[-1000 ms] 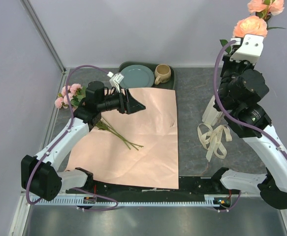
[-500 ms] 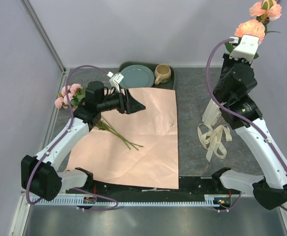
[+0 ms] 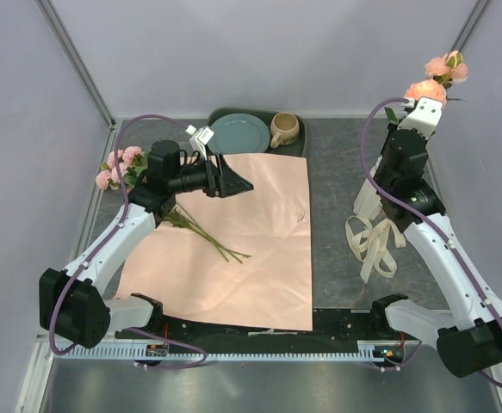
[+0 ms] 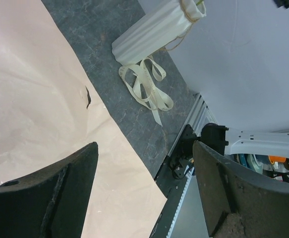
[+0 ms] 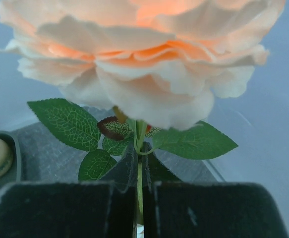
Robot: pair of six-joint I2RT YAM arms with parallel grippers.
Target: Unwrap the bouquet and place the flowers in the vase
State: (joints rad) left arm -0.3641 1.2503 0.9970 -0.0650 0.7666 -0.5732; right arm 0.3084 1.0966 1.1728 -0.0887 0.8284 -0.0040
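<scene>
The bouquet lies undone: its salmon-pink paper (image 3: 233,249) is spread flat on the table and the cream ribbon (image 3: 375,241) lies loose at the right. Some flowers (image 3: 120,165) lie at the left, pink blooms off the paper and green stems across it. My left gripper (image 3: 233,181) hovers open over the paper's far part, nothing between its fingers (image 4: 45,198). My right gripper (image 3: 418,105) is raised at the back right, shut on the stem (image 5: 140,163) of peach roses (image 3: 427,89). The cream ribbed vase (image 3: 367,196) stands below it, partly hidden by the right arm.
A dark tray (image 3: 225,114) at the back holds a teal plate (image 3: 239,133) and a tan mug (image 3: 284,129). Walls close in on both sides, with a metal post (image 3: 466,26) near the raised roses. The left wrist view shows the vase (image 4: 154,29) and ribbon (image 4: 144,87).
The right arm has swung the peach roses lower and farther back, above the vase. The left gripper's jaws have opened slightly wider; the left arm has barely moved.
</scene>
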